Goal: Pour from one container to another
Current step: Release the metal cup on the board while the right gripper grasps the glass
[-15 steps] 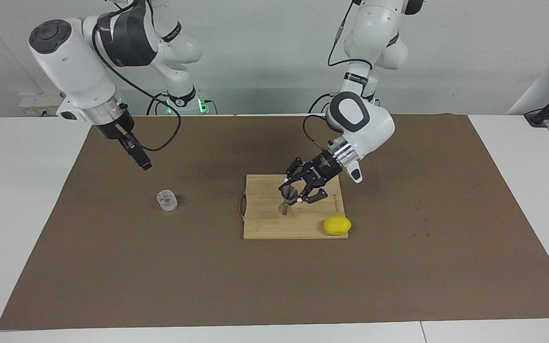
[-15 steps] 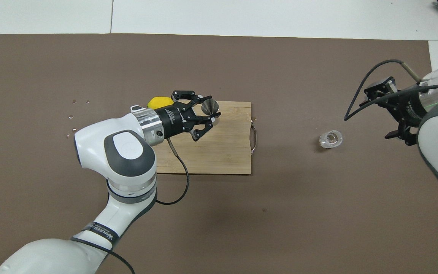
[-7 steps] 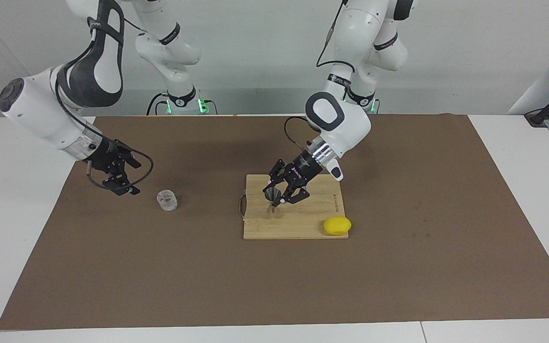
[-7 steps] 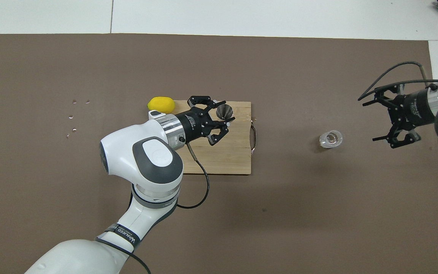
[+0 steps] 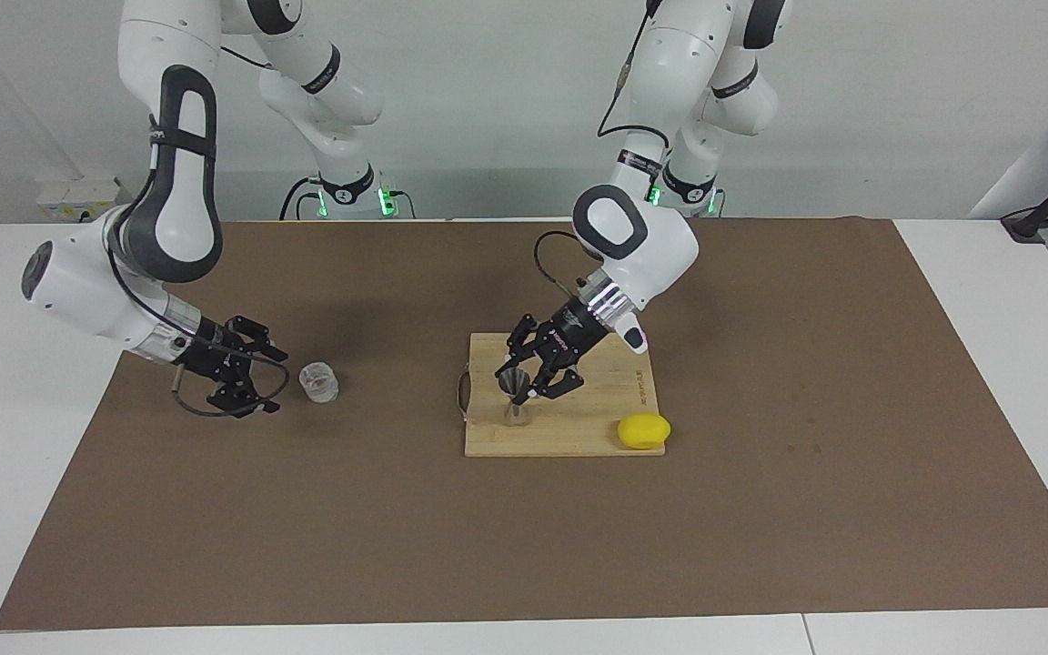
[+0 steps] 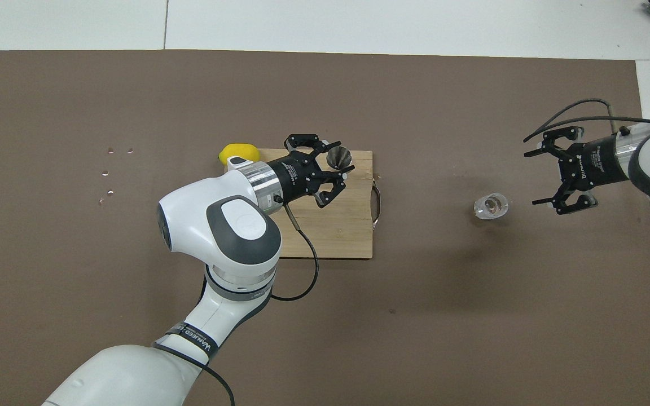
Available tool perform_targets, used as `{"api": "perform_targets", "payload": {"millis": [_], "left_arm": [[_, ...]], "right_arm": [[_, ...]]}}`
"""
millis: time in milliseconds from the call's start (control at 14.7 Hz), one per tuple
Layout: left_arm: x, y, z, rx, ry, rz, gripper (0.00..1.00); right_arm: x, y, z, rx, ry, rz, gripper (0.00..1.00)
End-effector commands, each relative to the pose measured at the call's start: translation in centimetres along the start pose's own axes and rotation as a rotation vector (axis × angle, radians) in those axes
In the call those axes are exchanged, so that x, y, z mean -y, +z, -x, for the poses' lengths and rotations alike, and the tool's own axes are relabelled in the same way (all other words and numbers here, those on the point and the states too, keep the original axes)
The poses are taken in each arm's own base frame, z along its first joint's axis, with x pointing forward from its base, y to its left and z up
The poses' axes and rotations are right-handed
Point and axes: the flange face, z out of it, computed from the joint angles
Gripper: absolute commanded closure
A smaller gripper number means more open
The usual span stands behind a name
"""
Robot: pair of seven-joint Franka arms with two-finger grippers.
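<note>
While the left gripper [image 5: 518,382] clasps the upright jigger [image 5: 515,398], the right gripper [image 5: 262,378] gapes beside the tumbler [image 5: 318,382].

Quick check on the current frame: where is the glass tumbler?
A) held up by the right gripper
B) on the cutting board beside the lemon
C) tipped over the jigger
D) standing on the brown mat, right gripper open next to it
D: the glass tumbler stands on the brown mat, free of any grip, with the right gripper open beside it, while the left gripper holds the jigger over the cutting board.
</note>
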Motion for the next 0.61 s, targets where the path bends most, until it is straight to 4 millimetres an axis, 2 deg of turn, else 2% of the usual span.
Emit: {"api": "perform_targets", "payload": {"millis": [0, 136, 204, 272, 407, 543], "left_arm": [[0.1, 0.5, 0.2, -0.001, -0.016, 0.026, 1.0], [0.1, 0.5, -0.1, -0.005, -0.018, 0.025, 1.0], [0.1, 0.5, -0.2, -0.006, -0.02, 0.025, 0.94], [0.2, 0.5, -0.2, -0.007, -0.022, 0.024, 0.73], [0.0, 0.5, -0.4, -0.009, -0.029, 0.027, 0.0], [0.0, 0.4, -0.7, -0.014, -0.032, 0.027, 0.0]], "right_arm": [[-1.2, 1.4, -4.2, 0.08, -0.014, -0.032, 0.0], [-1.7, 2.6, -4.6, 0.117, -0.003, -0.035, 0.0], [-2.2, 3.4, -4.6, 0.139, 0.004, -0.038, 0.0], [-2.9, 4.5, -4.8, 0.16, -0.002, -0.038, 0.0], [-3.8, 5.5, -4.7, 0.185, 0.002, -0.049, 0.0], [-3.6, 6.0, -3.9, 0.206, 0.005, -0.055, 0.0]]}}
